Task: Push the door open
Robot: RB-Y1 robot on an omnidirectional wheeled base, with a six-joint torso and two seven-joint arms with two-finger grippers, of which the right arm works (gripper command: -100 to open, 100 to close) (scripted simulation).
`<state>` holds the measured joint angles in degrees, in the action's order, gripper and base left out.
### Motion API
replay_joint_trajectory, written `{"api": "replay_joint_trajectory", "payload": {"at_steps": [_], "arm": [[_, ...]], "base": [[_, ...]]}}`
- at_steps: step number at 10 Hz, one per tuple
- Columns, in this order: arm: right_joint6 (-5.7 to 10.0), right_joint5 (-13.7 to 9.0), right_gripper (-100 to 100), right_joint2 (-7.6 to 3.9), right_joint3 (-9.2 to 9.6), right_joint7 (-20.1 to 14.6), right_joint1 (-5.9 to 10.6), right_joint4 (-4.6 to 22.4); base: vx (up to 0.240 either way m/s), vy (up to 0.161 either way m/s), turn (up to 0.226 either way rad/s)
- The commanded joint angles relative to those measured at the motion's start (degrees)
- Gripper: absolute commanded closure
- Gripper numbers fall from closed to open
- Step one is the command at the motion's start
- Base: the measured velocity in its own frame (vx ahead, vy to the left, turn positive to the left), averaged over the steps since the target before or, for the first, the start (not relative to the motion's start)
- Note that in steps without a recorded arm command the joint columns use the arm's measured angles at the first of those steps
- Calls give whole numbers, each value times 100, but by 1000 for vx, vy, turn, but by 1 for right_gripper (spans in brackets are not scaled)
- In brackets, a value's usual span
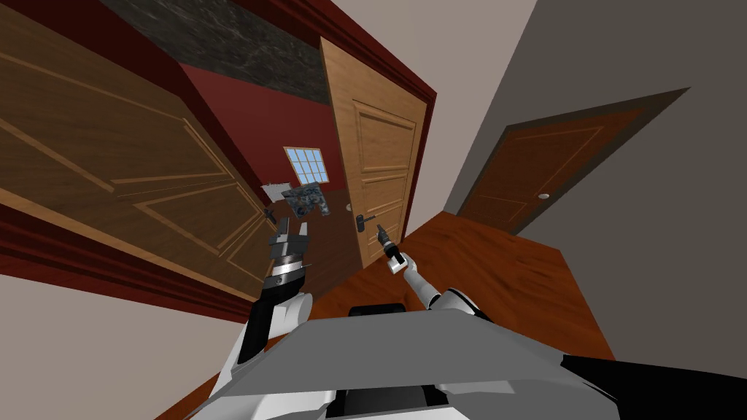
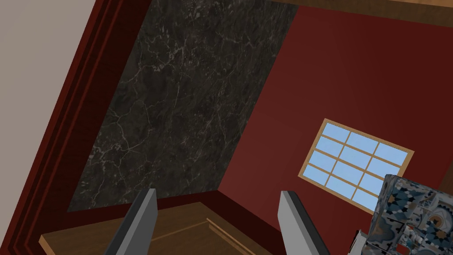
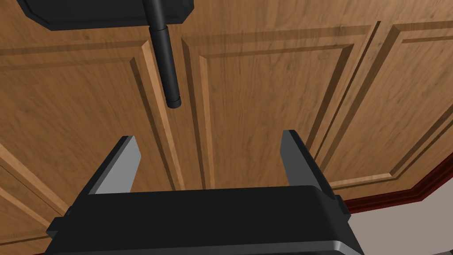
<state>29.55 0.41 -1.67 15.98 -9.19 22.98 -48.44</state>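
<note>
**Door [image 3: 265, 88] partly open, right pincer [image 3: 209, 138] poised before it**

Approach step, by my reading: the wood face stands straight ahead of the pincer, seemingly untouched. Fingers spread, holding nothing. Next calls for driving forward flat against the panel beside the lever handle [image 3: 166, 66], just beyond the fingertips. Warm grained wood, raised rectangular panels; handle a black round bar on a dark plate [image 3: 101, 13]. Left pincer [image 2: 217, 193] raised, likewise spread, empty.

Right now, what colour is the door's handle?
The handle is black, clearest in the right wrist view.
</note>
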Motion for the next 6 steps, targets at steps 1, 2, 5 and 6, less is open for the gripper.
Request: {"api": "replay_joint_trajectory", "payload": {"at_steps": [1, 2, 5, 6], "arm": [[-45, -3, -100, 24, 48, -44, 143, 215], [-46, -5, -100, 47, 74, -63, 237, 377], [-48, -9, -100, 92, 119, -96, 401, 660], [-49, -10, -100, 115, 139, -111, 476, 790]], "base": [[65, -50, 60], [79, -55, 70], [49, -54, 55], [29, -34, 20]]}}
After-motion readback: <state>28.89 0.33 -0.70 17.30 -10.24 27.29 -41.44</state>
